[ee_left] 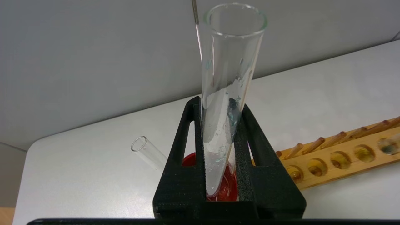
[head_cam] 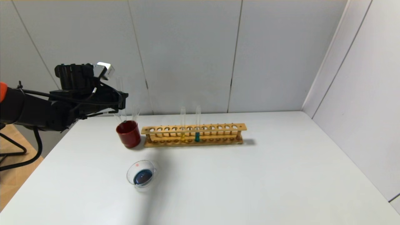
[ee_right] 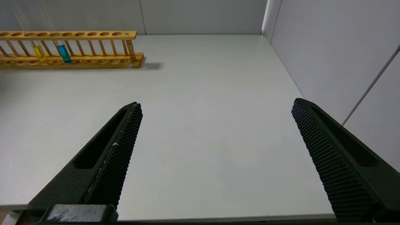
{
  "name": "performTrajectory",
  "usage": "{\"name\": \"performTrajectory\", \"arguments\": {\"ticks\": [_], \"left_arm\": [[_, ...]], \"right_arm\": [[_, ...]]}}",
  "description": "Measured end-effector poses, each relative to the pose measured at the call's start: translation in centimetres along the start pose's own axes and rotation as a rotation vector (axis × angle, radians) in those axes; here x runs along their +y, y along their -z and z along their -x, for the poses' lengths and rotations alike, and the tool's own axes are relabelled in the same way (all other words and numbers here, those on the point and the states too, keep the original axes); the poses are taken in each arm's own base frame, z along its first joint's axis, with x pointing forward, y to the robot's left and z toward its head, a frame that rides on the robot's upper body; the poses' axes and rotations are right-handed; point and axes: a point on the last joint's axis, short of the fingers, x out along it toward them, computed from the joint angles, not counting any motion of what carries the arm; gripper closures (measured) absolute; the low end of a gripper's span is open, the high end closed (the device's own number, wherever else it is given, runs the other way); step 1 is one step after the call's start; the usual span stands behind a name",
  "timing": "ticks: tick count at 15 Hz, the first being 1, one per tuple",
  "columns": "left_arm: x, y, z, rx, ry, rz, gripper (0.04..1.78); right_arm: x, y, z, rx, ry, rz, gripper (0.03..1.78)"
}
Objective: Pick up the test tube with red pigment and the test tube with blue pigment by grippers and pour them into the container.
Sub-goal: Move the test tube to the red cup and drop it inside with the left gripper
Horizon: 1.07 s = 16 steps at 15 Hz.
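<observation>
In the left wrist view, the two black fingers [ee_left: 190, 175] of the left gripper [ee_left: 220, 162] are seen pressed against an emptied test tube [ee_left: 229, 78], held nearly upright at centre frame with only droplets and bluish traces left on its glass. Directly beneath its rounded end the dark red cup [ee_left: 226, 187] is visible, and a second empty tube [ee_left: 147, 153] leans out of that cup at lower left. In the head view the same gripper [head_cam: 120, 101] hangs at the left of the frame above the cup [head_cam: 128, 133]; the container [head_cam: 142, 174], already holding dark blue-purple liquid, lies at lower centre, well apart. The wooden rack [head_cam: 193, 134] beside the cup carries only the yellow tube [head_cam: 182, 125] and the teal tube [head_cam: 197, 125]. The right gripper [ee_right: 215, 150] is parked with its fingers spread wide over bare table. If the tube is released off-centre or too high, it may strike the cup rim or the leaning tube and crack, or topple the cup. No labels or writing can be read.
</observation>
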Motion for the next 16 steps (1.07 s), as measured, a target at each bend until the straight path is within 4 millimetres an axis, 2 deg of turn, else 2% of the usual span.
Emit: {"name": "performTrajectory", "arguments": {"ticks": [4, 11, 14, 16], "left_arm": [[1.4, 1.4, -1.3, 0.034, -0.027, 0.018, 1.51], [1.5, 3.1, -2.8, 0.005, -0.005, 0.012, 1.49], [1.5, 3.3, -2.7, 0.009, -0.005, 0.013, 1.31], [1.5, 3.0, -2.3, 0.006, -0.004, 0.013, 1.04]], "right_arm": [[0.0, 0.0, 0.0, 0.000, 0.000, 0.000, 0.06], [0.0, 0.0, 0.0, 0.000, 0.000, 0.000, 0.06], [0.0, 0.0, 0.0, 0.000, 0.000, 0.000, 0.06], [0.0, 0.0, 0.0, 0.000, 0.000, 0.000, 0.06]]}}
